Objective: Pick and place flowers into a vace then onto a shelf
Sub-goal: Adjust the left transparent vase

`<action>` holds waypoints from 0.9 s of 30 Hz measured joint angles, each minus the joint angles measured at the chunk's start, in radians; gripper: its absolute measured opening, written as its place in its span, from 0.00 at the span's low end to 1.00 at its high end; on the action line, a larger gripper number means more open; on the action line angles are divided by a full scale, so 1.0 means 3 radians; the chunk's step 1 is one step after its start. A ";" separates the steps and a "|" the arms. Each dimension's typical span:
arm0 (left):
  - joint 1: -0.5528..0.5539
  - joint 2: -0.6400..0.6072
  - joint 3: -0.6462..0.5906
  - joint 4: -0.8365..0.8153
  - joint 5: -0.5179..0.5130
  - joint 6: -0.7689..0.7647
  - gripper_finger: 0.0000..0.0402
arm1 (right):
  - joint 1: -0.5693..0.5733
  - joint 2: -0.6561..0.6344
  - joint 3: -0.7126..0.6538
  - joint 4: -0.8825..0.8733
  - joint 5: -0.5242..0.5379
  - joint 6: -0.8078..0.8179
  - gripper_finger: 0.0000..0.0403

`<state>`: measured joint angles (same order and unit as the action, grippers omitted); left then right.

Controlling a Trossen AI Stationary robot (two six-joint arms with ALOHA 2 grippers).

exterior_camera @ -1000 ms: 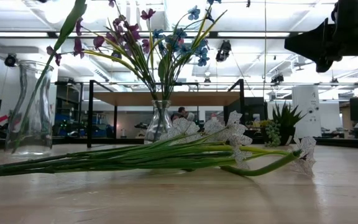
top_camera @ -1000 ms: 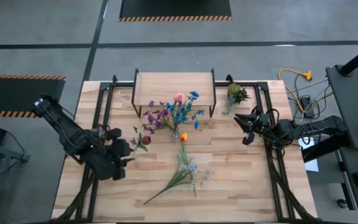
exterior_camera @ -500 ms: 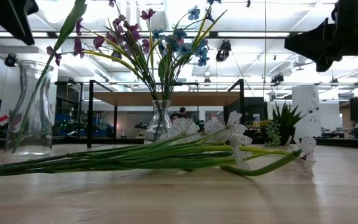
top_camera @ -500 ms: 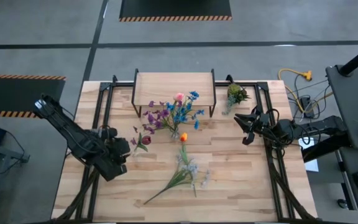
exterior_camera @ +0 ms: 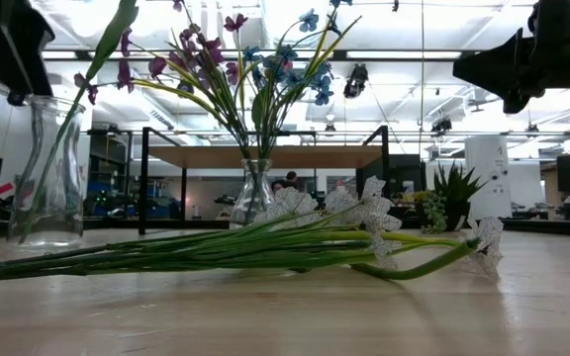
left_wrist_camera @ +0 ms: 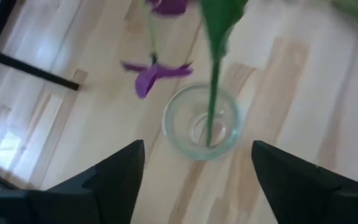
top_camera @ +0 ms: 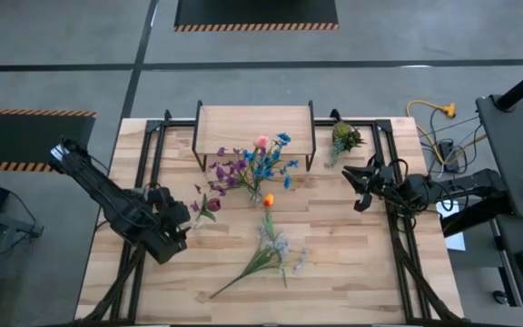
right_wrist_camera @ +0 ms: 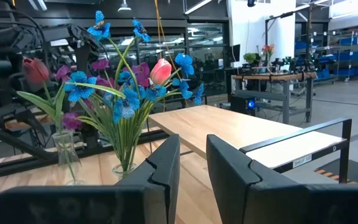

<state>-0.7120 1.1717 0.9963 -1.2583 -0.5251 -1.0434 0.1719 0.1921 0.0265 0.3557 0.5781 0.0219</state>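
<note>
A small glass vase (left_wrist_camera: 199, 122) holds one green stem with purple and dark red heads (top_camera: 211, 206); it stands at the left in the low view (exterior_camera: 47, 178). My left gripper (left_wrist_camera: 197, 144) is open, just above this vase, with a finger on either side of its mouth; it also shows in the high view (top_camera: 180, 221) and the low view (exterior_camera: 8, 44). A second vase (exterior_camera: 255, 193) with a bouquet (top_camera: 260, 168) stands in front of the shelf (top_camera: 254, 127). Whitish flowers (top_camera: 266, 250) lie flat on the table. My right gripper (top_camera: 352, 187) waits at the right, narrowly open and empty.
A short leafy sprig (top_camera: 343, 136) stands at the far right beside the shelf. The shelf's board sits on black legs behind the bouquet (exterior_camera: 265, 156). Bare tabletop (top_camera: 343, 263) lies at the near right.
My left gripper has come down and a little toward the small vase, and now shows above the vase's mouth in the low view. The flowers and vases have stayed where they were.
</note>
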 joint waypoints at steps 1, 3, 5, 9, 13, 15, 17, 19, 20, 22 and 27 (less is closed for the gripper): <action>0.0001 0.0000 -0.0044 0.0005 -0.0001 -0.0028 0.71 | 0.0000 0.0000 0.0000 0.0000 0.0001 0.0001 0.18; 0.0002 0.0000 -0.0139 0.0046 -0.0002 -0.0045 0.72 | 0.0000 0.0000 0.0000 0.0000 0.0001 0.0000 0.18; 0.0003 -0.0010 -0.0204 0.0146 -0.0012 -0.0045 0.72 | 0.0000 0.0000 0.0000 0.0001 0.0001 0.0000 0.18; 0.0003 -0.0069 -0.0312 0.0311 -0.0041 -0.0045 0.72 | 0.0000 0.0000 0.0000 0.0001 0.0001 0.0000 0.18; 0.0001 -0.0139 -0.0473 0.0427 -0.0116 -0.0044 0.72 | 0.0000 0.0000 0.0000 0.0003 0.0001 0.0000 0.18; 0.0001 -0.0159 -0.0540 0.0463 -0.0208 -0.0044 0.72 | -0.0001 0.0000 0.0000 0.0005 0.0002 0.0000 0.18; 0.0001 -0.0198 -0.0615 0.0546 -0.0339 -0.0029 0.72 | -0.0001 0.0000 0.0000 0.0005 0.0003 0.0000 0.18; 0.0001 -0.0247 -0.0683 0.0648 -0.0374 0.0003 0.72 | -0.0001 0.0000 0.0000 0.0005 0.0002 0.0000 0.18; 0.0001 -0.0268 -0.0716 0.0695 -0.0375 0.0021 0.72 | -0.0001 0.0000 0.0000 0.0005 0.0003 0.0000 0.18; 0.0001 -0.0311 -0.0778 0.0823 -0.0374 0.0039 0.72 | -0.0001 0.0000 0.0000 0.0004 0.0002 0.0000 0.18; -0.0001 -0.0435 -0.0995 0.1277 -0.0373 0.0201 0.71 | -0.0001 0.0000 0.0000 0.0004 0.0003 -0.0014 0.18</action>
<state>-0.7124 1.0411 0.6979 -0.8751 -0.6370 -0.9831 0.1715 0.1921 0.0265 0.3569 0.5789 0.0178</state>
